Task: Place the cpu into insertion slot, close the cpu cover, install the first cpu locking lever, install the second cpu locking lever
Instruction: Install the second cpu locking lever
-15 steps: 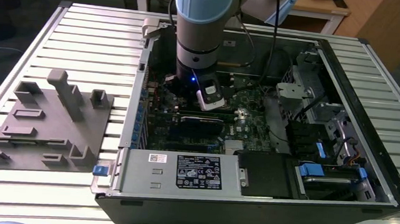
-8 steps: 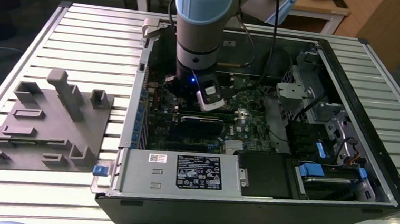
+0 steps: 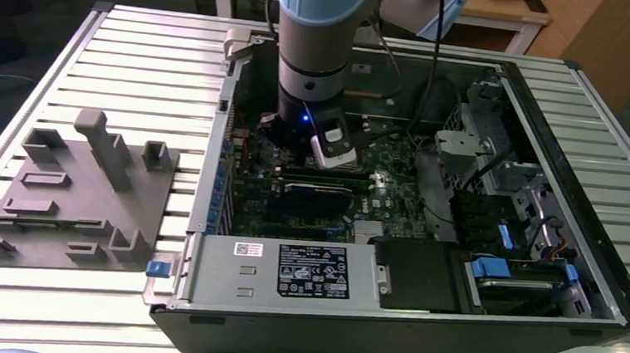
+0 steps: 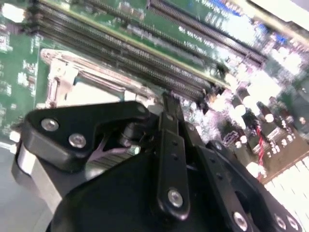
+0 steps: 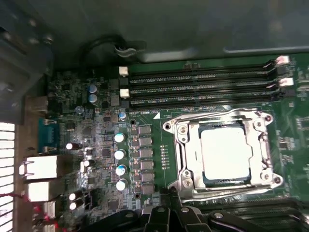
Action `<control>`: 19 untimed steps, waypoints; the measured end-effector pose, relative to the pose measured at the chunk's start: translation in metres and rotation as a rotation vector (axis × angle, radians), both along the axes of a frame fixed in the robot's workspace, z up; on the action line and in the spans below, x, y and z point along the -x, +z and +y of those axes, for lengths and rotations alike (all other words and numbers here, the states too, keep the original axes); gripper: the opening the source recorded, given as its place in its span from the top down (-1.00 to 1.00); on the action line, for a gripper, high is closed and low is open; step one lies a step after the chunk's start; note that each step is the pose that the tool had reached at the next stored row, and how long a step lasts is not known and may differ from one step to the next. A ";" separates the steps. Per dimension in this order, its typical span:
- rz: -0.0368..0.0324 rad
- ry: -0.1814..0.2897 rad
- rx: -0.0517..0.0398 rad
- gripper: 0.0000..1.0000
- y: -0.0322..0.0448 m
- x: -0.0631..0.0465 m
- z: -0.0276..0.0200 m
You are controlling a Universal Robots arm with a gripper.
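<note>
Ribbed pale metal forms the table (image 3: 113, 54) seen in the exterior view, with wooden desks (image 3: 504, 15) behind it at 12 o'clock. An open black computer case (image 3: 579, 203) is laid flat on the table, and a grey fixture block (image 3: 80, 202) is placed beside it at 9 o'clock. The arm (image 3: 318, 52) is lowered into the case over the green motherboard (image 3: 392, 190); the gripper (image 3: 333, 157) is held just above the board, and it is shut on nothing.

In the second wrist view, the black gripper (image 4: 166, 104) linkage is seen close above the board, with long black memory slots (image 4: 145, 67) running past it and a silver frame edge at 9 o'clock.

In the first wrist view, the cpu (image 5: 226, 152) is seated in the insertion slot (image 5: 207, 180), its pale silvery top lying flat. The cpu cover (image 5: 181, 145), a thin silver frame, is laid down around the chip, whose top is shown through the window. Round capacitors (image 5: 119, 154) are lined up at 9 o'clock of the socket, memory slots at 12 o'clock.
</note>
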State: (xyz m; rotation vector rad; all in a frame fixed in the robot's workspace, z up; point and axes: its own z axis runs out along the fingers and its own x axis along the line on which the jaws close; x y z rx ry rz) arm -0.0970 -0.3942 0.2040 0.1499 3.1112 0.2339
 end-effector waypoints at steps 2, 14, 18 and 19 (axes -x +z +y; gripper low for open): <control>-0.0001 0.000 -0.0002 0.79 0.0006 0.000 0.0000; 0.0000 0.000 0.0000 0.79 -0.0041 -0.003 0.0001; 0.0001 0.000 0.0001 0.79 -0.0045 -0.005 0.0001; 0.0001 0.000 -0.0002 0.79 -0.0048 -0.005 0.0002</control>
